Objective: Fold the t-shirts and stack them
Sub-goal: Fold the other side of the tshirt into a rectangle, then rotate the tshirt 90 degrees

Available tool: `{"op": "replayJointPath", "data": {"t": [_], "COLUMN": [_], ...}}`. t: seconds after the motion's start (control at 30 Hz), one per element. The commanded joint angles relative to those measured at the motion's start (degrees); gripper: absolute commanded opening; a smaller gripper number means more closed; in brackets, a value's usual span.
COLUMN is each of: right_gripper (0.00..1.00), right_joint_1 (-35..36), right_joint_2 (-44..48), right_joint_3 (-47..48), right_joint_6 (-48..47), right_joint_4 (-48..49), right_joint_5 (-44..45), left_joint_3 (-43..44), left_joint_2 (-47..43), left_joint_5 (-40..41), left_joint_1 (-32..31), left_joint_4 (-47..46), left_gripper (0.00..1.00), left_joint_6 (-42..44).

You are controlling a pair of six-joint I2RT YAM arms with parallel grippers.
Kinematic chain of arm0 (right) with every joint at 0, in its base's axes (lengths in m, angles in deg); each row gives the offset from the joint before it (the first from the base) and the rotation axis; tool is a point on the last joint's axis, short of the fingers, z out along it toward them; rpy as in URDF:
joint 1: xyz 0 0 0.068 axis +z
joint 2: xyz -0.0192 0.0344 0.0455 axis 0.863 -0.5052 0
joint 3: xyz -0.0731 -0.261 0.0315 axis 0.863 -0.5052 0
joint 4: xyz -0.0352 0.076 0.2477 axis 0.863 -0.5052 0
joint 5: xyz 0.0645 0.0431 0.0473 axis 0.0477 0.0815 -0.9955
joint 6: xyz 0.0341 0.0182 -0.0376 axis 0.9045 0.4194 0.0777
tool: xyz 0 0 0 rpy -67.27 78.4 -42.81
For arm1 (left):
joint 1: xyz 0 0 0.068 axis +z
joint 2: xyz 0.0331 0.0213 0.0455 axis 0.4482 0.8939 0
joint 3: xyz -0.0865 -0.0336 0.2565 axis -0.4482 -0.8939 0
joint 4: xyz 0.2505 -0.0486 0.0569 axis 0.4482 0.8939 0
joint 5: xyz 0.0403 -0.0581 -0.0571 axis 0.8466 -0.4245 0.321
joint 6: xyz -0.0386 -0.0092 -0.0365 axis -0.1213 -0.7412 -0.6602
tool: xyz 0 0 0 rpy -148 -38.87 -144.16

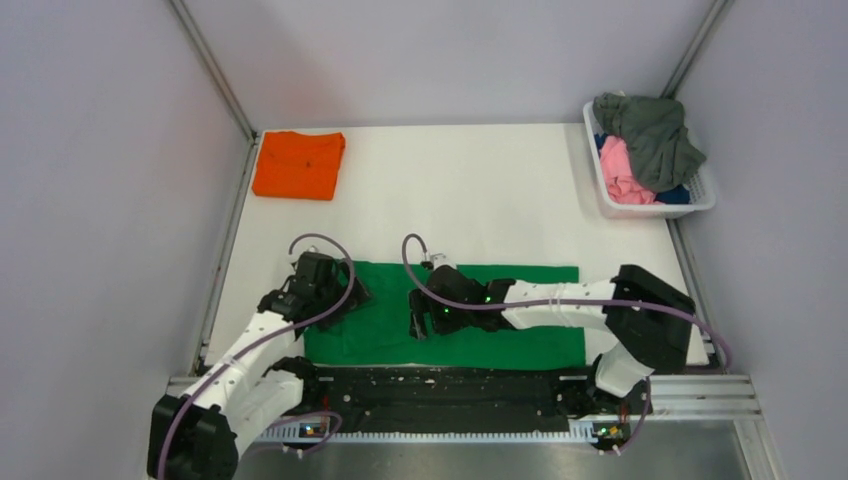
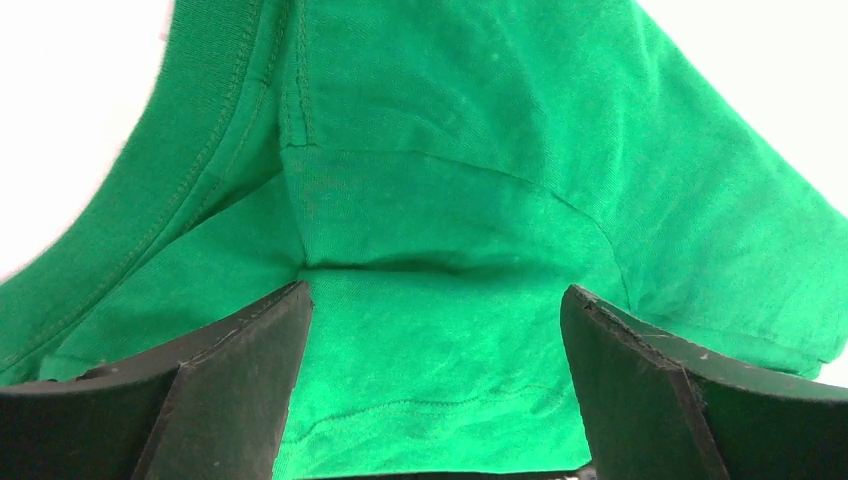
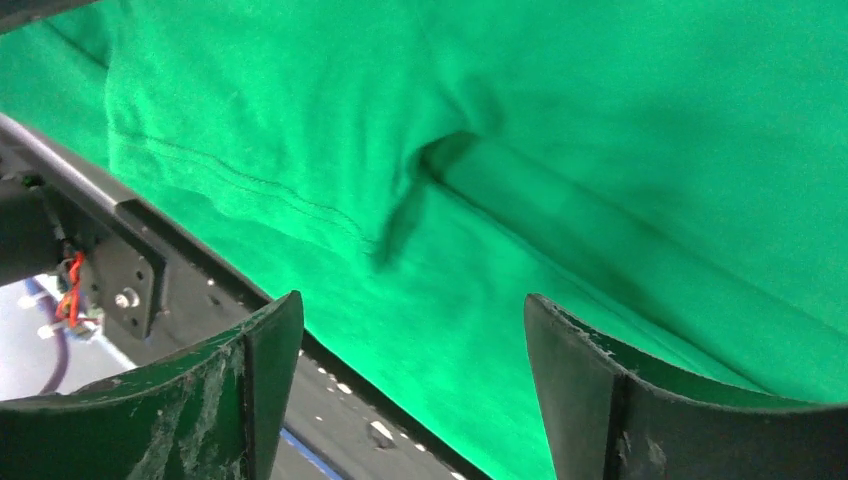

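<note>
A bright green t-shirt (image 1: pixel 500 320) lies flat in a wide strip along the near edge of the white table. A folded orange t-shirt (image 1: pixel 298 163) sits at the far left corner. My left gripper (image 1: pixel 335 300) is open over the green shirt's left end; the left wrist view shows a sleeve seam and folds (image 2: pixel 430 200) between the spread fingers (image 2: pixel 240 370). My right gripper (image 1: pixel 420 318) is open over the shirt's middle near its front edge; green cloth (image 3: pixel 560 180) fills the right wrist view past its fingers (image 3: pixel 250 380).
A white plastic basket (image 1: pixel 655 208) at the far right holds grey (image 1: pixel 655 135), pink (image 1: pixel 620 170) and blue tees. A black rail (image 1: pixel 440 385) runs along the table's near edge, also in the right wrist view (image 3: pixel 200 280). Grey walls enclose the table.
</note>
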Motion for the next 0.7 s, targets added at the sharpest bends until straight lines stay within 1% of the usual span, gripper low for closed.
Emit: {"op": "replayJointPath", "data": {"t": [0.0, 0.03, 0.1, 0.17, 0.27, 0.37, 0.47, 0.57, 0.67], "right_gripper": [0.85, 0.88, 0.97, 0.99, 0.99, 0.99, 0.99, 0.99, 0.99], "right_joint_1": [-0.73, -1.39, -2.79, -5.52, -11.31, -16.72, -18.92, -19.40, -20.59], "right_joint_2": [9.87, 12.14, 16.10, 19.29, 22.83, 25.25, 26.32, 24.71, 20.59], "right_joint_3": [1.15, 0.24, -2.03, -4.96, -9.57, -12.59, -14.93, -16.37, -15.75], "right_joint_6": [-3.39, -3.93, -4.73, -4.72, -4.36, -6.11, -8.15, -10.69, -12.01], "right_joint_4": [-11.34, -12.37, -14.59, -15.77, -15.76, -13.84, -10.14, -6.35, -5.05], "right_joint_5": [15.86, 18.15, 22.91, 27.92, 28.69, 25.81, 24.26, 24.38, 23.79], "left_joint_3": [4.97, 5.26, 5.36, 4.81, 3.38, 2.03, 1.90, 7.79, 15.08], "left_joint_2": [-3.13, -4.06, -5.09, -5.06, -2.03, 4.43, 12.82, 23.91, 33.44], "left_joint_5": [0.37, -0.90, -2.91, -5.63, -8.76, -11.60, -11.59, -10.13, -7.23], "left_joint_1": [-0.09, -0.14, -0.19, -0.16, -0.28, -0.28, -0.26, -0.24, -0.16], "left_joint_4": [4.80, 4.57, 3.09, 0.45, -5.07, -12.60, -18.87, -18.96, -17.81], "left_gripper": [0.99, 0.99, 0.99, 0.99, 0.99, 0.99, 0.99, 0.99, 0.99], "left_joint_6": [1.27, 1.25, 0.91, 0.47, -0.43, -1.14, -1.29, -0.29, 1.40]}}
